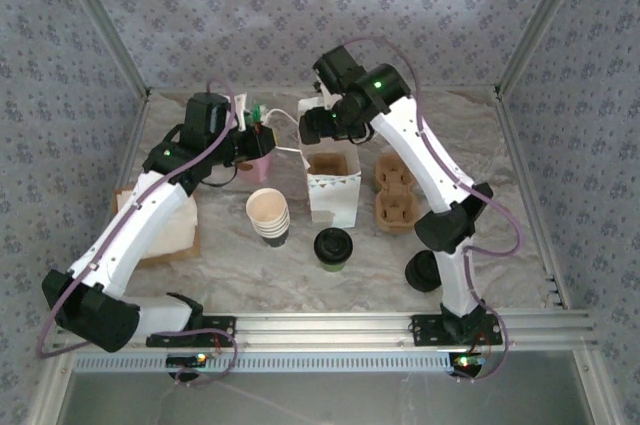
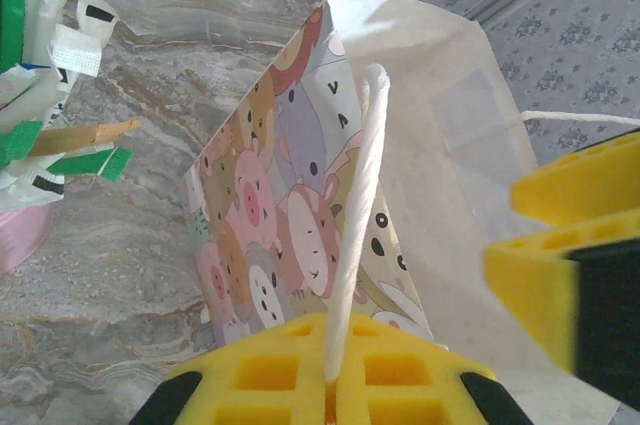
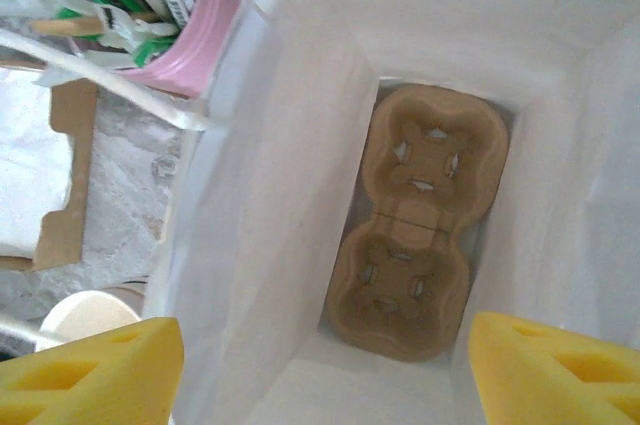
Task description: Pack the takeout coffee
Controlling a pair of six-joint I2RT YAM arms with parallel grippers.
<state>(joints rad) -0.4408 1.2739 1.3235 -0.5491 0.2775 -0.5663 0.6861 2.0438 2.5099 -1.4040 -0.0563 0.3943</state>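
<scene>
Marbled table (image 1: 520, 235). Standing on it, left to right: flat cardboard box (image 1: 180, 237); pink cup (image 1: 258, 167) of packets; stack of open cups (image 1: 268, 215); lidded coffee (image 1: 332, 247) before an upright bag (image 1: 333, 197); pulp carriers (image 1: 397, 195); stack of black lids (image 1: 425, 272).

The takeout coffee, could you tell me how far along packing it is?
Done: a cardboard cup carrier lies in the open paper bag. In hand: the left gripper pinches the bag's handle. Remaining: the takeout coffee stands on the table outside the bag.
</scene>
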